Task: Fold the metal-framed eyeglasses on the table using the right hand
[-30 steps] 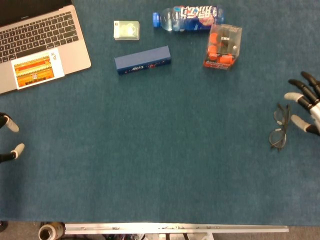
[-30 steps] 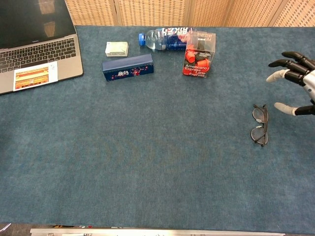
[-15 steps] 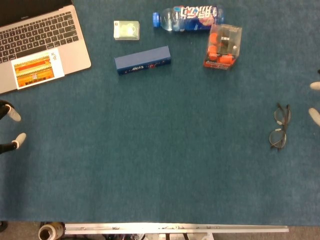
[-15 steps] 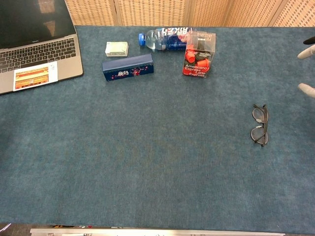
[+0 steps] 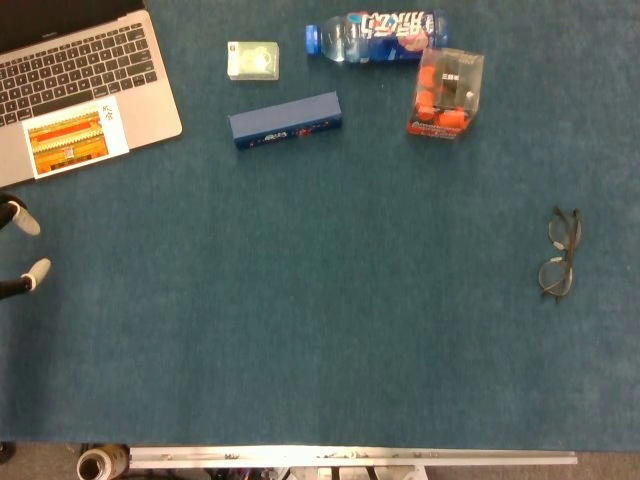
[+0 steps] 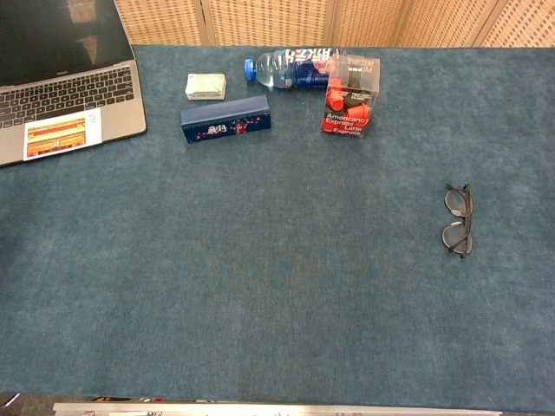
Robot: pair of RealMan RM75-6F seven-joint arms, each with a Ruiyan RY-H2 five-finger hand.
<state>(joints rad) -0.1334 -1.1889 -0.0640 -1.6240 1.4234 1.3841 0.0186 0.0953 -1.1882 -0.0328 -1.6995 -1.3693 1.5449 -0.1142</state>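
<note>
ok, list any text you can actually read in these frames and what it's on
"Americano Express Latte": clear box of orange capsules; the smaller print under it is too small to read.
Bottle label: large white characters, upside down, not legible.
Dark blue box: small white and red print, too blurred to read.
Orange card on the laptop: picture and small marks, unreadable.
Small pale box and eyeglasses: no text visible.

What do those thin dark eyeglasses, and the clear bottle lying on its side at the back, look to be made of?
The thin dark-rimmed eyeglasses look like metal wire: the rims are very slim with a dull sheen, though the material isn't certain at this size. The clear bottle with a blue cap and label looks like glossy transparent plastic: light passes through its body.
</note>
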